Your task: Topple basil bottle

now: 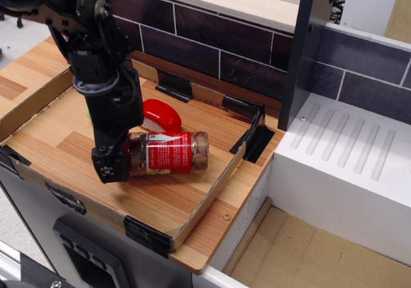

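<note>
The basil bottle [168, 152] lies on its side in the shallow cardboard-walled tray [212, 188] on the wooden tabletop [221, 220], toward the tray's front right part, its base pointing to the right edge. Its red label faces up, brownish contents showing through the clear glass. The cap end is hidden behind the black gripper [114, 162], which stands over it at the left; whether the fingers are apart or clamped cannot be told. Just behind the bottle sits a flat red-and-white rounded object [160, 115].
</note>
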Available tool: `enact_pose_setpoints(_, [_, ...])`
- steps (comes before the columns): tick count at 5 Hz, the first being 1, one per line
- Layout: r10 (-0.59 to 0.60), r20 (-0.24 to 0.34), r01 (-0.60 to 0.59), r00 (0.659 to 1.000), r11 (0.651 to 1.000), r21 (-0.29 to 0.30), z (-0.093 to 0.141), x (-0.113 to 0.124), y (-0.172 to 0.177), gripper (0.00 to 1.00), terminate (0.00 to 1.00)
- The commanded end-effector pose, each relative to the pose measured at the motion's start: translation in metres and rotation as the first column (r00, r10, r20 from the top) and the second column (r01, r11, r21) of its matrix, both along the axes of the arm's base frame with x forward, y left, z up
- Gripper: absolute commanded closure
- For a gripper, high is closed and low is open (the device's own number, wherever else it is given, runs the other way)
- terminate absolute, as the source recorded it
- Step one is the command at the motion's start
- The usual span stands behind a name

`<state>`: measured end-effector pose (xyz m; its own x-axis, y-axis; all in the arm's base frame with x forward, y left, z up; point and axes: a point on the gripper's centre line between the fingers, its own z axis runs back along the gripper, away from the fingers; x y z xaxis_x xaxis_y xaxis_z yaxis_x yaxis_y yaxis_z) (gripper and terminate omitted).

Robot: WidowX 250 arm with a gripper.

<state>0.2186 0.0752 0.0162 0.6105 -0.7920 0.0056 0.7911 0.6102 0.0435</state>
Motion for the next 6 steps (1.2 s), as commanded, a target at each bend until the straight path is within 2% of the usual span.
enact_pose_setpoints(1, [0.139, 0.086, -0.141, 0.987, 0.990, 0.010, 0.032, 0.003, 0.006, 0.00, 0.00])
enact_pose_setpoints(2, [0.243, 0.104, -0.244, 0.965, 0.970, 0.004, 0.056, 0.006, 0.004, 0.00, 0.00])
enact_pose_setpoints(3, [0.371, 0.135, -0.372, 0.919, 0.928, -0.015, 0.082, 0.014, 0.000, 0.00, 0.00])
enact_pose_setpoints(5, [0.371, 0.135, -0.372, 0.919, 0.928, -0.015, 0.082, 0.014, 0.000, 0.00, 0.00])
enact_pose_setpoints(6, [0.371, 0.135, -0.372, 0.919, 0.928, -0.015, 0.082, 0.014, 0.000, 0.00, 1.00])
